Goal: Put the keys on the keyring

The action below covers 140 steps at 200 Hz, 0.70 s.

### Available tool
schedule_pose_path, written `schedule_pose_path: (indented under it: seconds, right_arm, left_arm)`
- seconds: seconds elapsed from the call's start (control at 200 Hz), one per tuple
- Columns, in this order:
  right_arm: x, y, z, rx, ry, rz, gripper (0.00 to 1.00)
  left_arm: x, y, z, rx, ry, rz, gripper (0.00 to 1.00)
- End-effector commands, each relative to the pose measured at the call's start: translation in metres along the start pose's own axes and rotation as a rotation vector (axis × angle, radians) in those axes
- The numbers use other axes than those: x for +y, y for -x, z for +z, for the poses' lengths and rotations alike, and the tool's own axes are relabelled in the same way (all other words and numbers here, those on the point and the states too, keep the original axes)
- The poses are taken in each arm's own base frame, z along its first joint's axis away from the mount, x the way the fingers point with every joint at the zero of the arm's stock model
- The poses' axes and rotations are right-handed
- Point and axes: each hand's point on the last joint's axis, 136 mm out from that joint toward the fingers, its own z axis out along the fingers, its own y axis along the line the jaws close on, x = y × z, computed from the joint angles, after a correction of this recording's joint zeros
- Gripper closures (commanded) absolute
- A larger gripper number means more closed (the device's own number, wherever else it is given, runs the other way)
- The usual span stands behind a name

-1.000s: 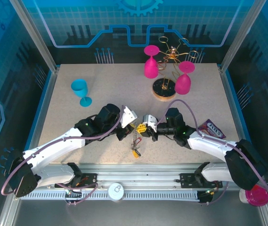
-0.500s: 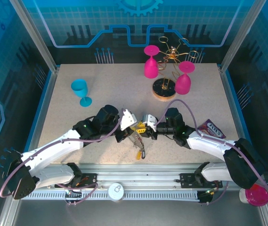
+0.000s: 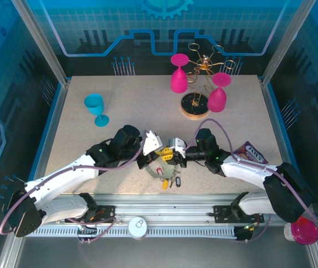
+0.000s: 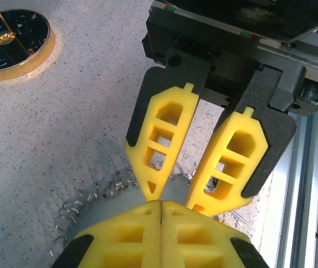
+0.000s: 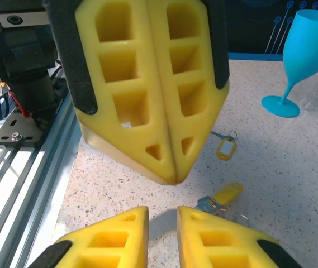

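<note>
In the top view, the left gripper [image 3: 156, 153] and right gripper [image 3: 171, 157] have stayed close together over the last second. They now meet tip to tip above the middle of the near edge of the counter [image 3: 119, 100]. The keys [image 3: 165, 182] have slid nearer that edge and spread out, a yellow one and a black one lying just beside each other below the tips. That suggests the bunch was dragged or dropped, not threaded. The keyring can be traced here. It is the greyish patch below the tips, too small to read in detail.

From the left wrist, the left gripper [image 4: 160, 204] is pressed fully shut. Whether thin wire is pinched in the seam is hidden. The right gripper [image 4: 172, 195] faces it, tips slightly apart. Broken glints [image 4: 86, 198] on the counter may be wire, but they are too fragmentary to tell.

From the right wrist, the right gripper [image 5: 162, 212] stands a little open with nothing between its fingers. The keys [image 5: 226, 194] lie loose beyond it, by a yellow tag [image 5: 224, 149].
</note>
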Motion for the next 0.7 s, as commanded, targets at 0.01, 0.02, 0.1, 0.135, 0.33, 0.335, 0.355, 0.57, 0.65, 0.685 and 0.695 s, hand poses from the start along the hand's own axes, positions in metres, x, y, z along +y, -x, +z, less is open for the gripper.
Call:
schedule_pose_path:
  seconds: [0.01,0.02,0.1,0.135,0.33,0.335,0.355,0.57,0.65,0.685,0.695]
  right_arm:
    - [-0.014,-0.005,-0.007,0.024,-0.101,0.009,0.78]
    - [-0.016,-0.007,-0.008,0.028,-0.112,0.016,0.78]
    - [-0.033,-0.015,-0.015,0.057,-0.210,0.101,0.76]
    - [-0.043,-0.019,-0.018,0.080,-0.271,0.156,0.75]
    - [-0.066,-0.055,-0.032,0.226,-0.460,0.500,0.76]
    - [-0.066,-0.056,-0.032,0.228,-0.461,0.508,0.76]
    - [-0.066,-0.058,-0.033,0.235,-0.471,0.534,0.76]
    - [-0.076,-0.081,-0.055,0.281,-0.652,0.711,0.80]
    - [-0.078,-0.082,-0.059,0.279,-0.681,0.722,0.82]
    - [-0.078,-0.082,-0.060,0.275,-0.687,0.722,0.82]
    - [-0.078,-0.081,-0.060,0.271,-0.687,0.721,0.82]
  left_arm:
    - [0.013,0.000,-0.002,-0.016,0.074,-0.005,1.00]
    - [0.015,-0.001,-0.002,-0.015,0.083,-0.012,1.00]
    - [0.031,-0.001,-0.004,-0.017,0.181,-0.076,1.00]
    - [0.037,0.000,-0.005,-0.022,0.211,-0.110,0.95]
    - [0.046,-0.005,0.002,-0.076,0.248,-0.453,0.50]
    - [0.046,-0.005,0.002,-0.076,0.249,-0.461,0.50]
    - [0.048,-0.008,0.004,-0.073,0.259,-0.500,0.48]
    - [0.065,-0.052,0.015,0.077,0.447,-1.000,0.49]
    - [0.066,-0.066,0.021,0.198,0.512,-1.107,0.52]
    - [0.068,-0.073,0.023,0.246,0.559,-1.162,0.55]
    - [0.068,-0.075,0.023,0.261,0.570,-1.174,0.55]
